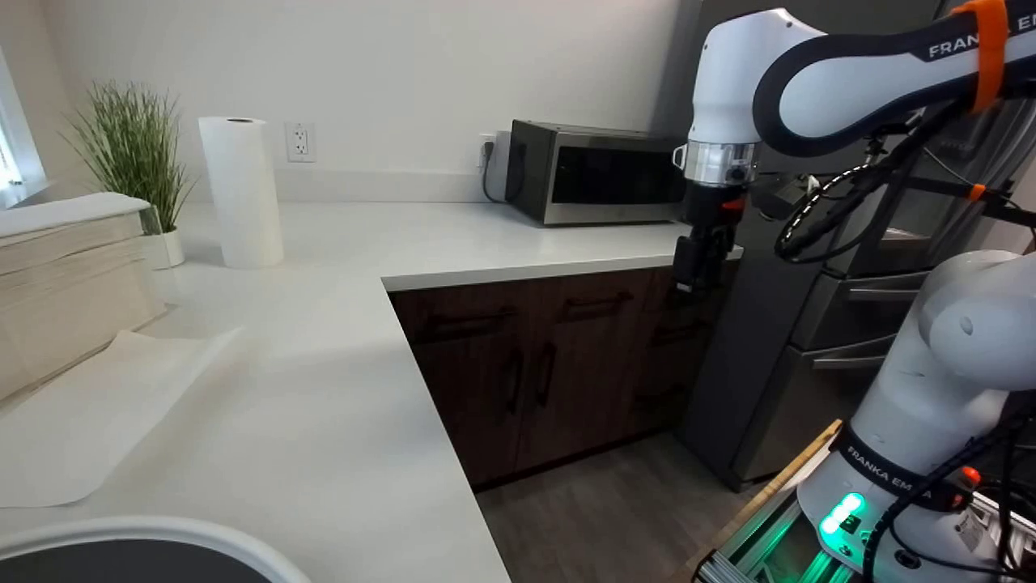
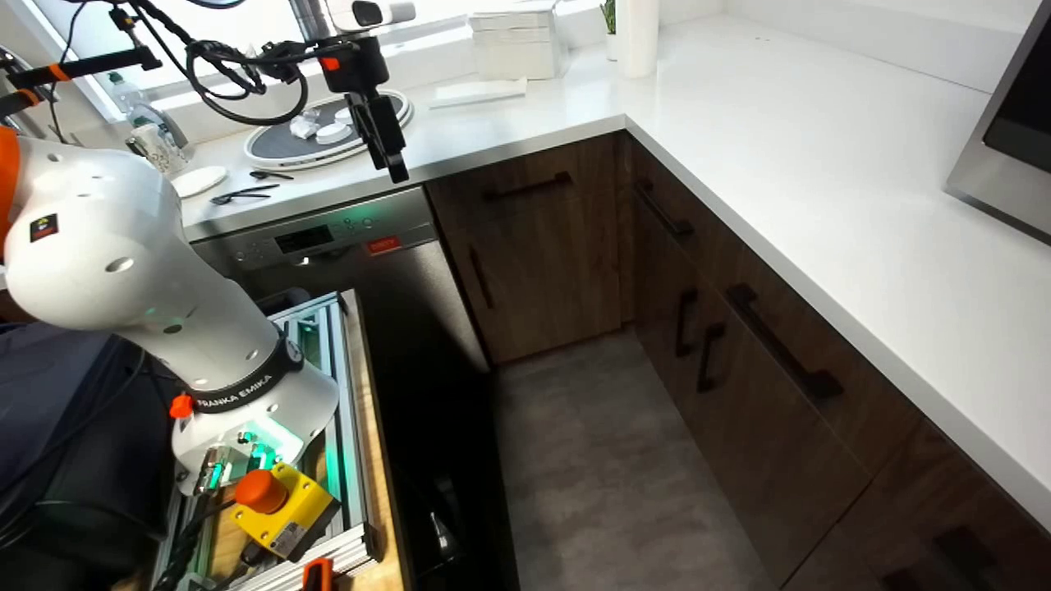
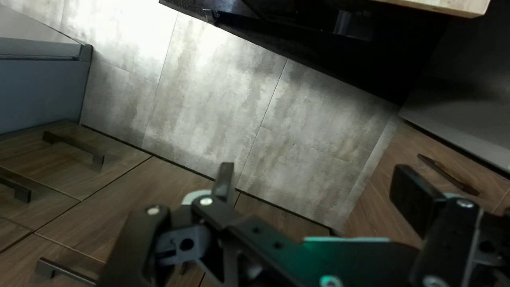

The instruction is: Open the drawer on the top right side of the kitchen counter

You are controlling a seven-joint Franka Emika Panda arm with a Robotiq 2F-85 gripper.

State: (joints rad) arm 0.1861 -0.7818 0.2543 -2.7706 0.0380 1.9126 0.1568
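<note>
Wrist view: the black two-fingered claw gaped wide apart. In an exterior view, flat dark-brown wooden drawers sat closed below the L-shaped white counter's inner edge.

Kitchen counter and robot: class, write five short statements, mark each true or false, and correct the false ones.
1. In the wrist view, the gripper is open. True.
2. The microwave stands on the floor. False: it stands on the kitchen counter.
3. The drawers in view are pulled out. False: they are shut.
4. The white paper roll stands upright. True.
5. The green plant stands in a white pot. True.
</note>
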